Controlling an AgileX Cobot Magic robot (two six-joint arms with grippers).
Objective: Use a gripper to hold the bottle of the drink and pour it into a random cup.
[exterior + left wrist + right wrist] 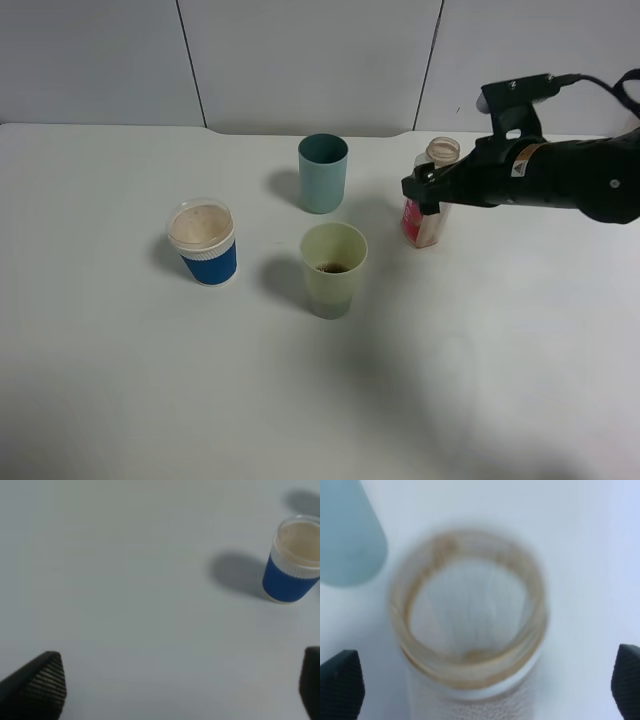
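Bottle [470, 625] upright between right hand's [480, 680] wide-open fingers, seemingly untouched.

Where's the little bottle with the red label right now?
In the high view, the bottle stands upright on the table's right side, right of the teal cup, between the open right gripper's fingers.

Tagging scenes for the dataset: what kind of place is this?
Probably a lab test bench, not a kitchen: a bare white table, plain grey panel walls behind it, and only staged props: three cups and an uncapped bottle.
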